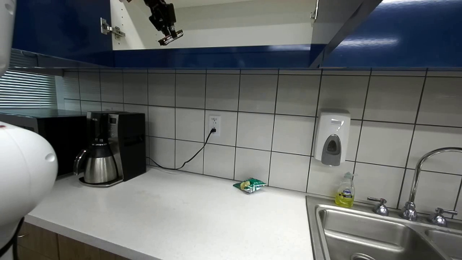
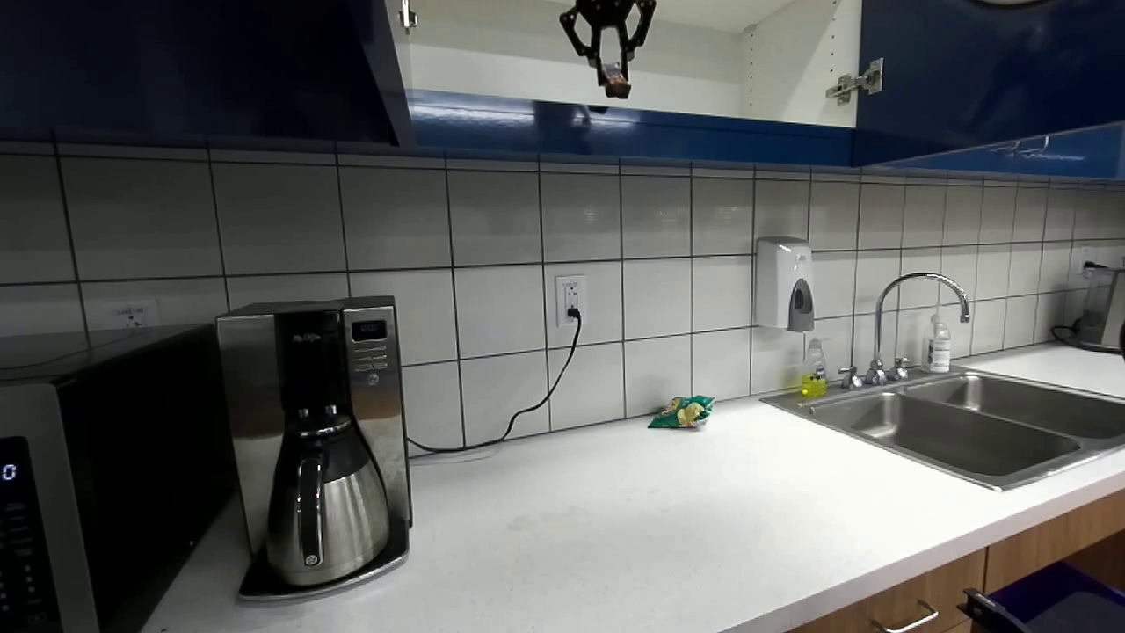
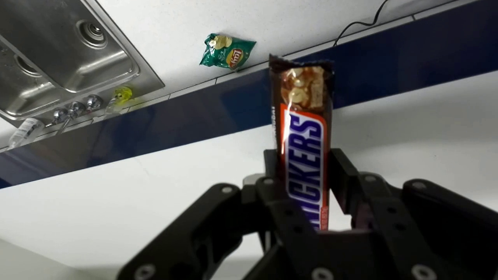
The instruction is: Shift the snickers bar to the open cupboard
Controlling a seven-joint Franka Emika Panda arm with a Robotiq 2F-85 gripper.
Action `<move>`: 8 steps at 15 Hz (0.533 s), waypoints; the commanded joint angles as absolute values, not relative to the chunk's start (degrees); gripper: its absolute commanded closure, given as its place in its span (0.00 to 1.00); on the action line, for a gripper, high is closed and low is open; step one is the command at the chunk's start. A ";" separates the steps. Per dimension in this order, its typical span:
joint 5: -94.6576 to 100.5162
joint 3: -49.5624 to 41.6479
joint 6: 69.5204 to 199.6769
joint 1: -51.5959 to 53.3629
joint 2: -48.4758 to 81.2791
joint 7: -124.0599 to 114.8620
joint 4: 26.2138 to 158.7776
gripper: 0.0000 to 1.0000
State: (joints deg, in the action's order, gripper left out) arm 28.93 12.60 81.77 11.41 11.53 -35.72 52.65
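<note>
Hand, Snickers bar between fingers, protruding

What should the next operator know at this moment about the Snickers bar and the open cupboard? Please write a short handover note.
Gripper: closed on the Snickers bar.
Where: the Snickers bar is held up at the mouth of the open cupboard; how far inside, I cannot tell.
Done: grasped and at cupboard height.
Left: bring it fully inside, set it down, release and back out. I would probably watch the blue front edge when lowering.
</note>
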 commanded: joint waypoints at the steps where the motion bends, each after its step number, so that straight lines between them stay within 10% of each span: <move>1: 30.67 12.44 80.24 12.02 14.67 -33.94 47.12 0.89; 8: 31.28 12.17 80.71 11.98 17.63 -34.15 43.90 0.89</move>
State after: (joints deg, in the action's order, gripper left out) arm 29.78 12.45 81.77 11.41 15.20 -35.60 47.83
